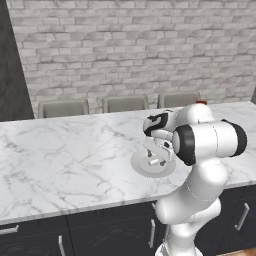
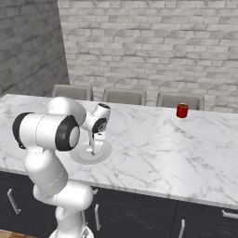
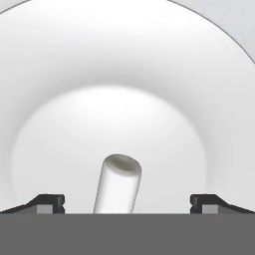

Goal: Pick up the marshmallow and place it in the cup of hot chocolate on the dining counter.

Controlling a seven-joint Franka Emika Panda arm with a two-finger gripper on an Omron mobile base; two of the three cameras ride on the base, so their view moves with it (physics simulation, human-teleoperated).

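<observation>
End effector point(image 3: 127, 203) jaws wide apart, straddling the marshmallow point(image 3: 117, 185) on the plate point(image 3: 60, 74). Risk: the small cylinder rolls or tips at closure, so the pinch misses. Cup point(image 2: 182, 110) sits well apart across the desk point(image 2: 153, 148).

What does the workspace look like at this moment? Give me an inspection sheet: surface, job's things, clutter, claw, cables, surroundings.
Surface: dining counter, white marble with grey veins, over dark cabinet fronts.
Job's things: marshmallow, a small white cylinder, lies on the grey plate; cup of hot chocolate, red, stands upright near the counter's far edge, well apart from the plate.
Clutter: nothing seen besides the plate.
Claw: claw open, low over the plate, fingertips either side of the marshmallow, not closed on it; contact cannot be told.
Cables: nothing seen.
Surroundings: grey brick wall behind; three grey chair backs along the counter's far side.
</observation>
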